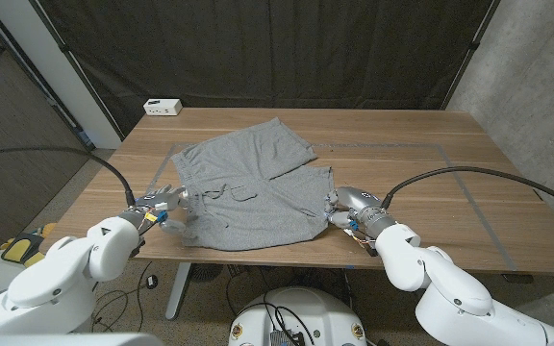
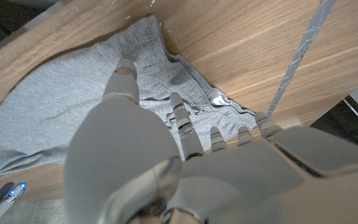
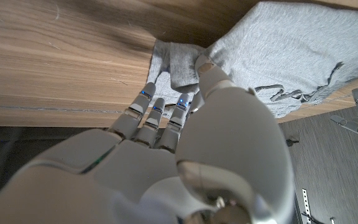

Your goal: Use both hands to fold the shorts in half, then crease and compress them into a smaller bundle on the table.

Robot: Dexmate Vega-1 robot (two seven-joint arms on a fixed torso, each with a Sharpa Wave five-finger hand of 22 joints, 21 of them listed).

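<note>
Grey shorts (image 1: 250,186) lie between both hands: left hand (image 1: 168,206) spread at waistband, right hand (image 1: 346,207) pinching hem.

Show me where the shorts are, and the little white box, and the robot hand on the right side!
shorts (image 1: 258,183), head view, on the middle of the grey fabric.
white box (image 1: 163,107), head view, on its top, at the table's far left corner.
right robot hand (image 1: 347,206), head view, on the back of the hand at the shorts' edge.
</note>
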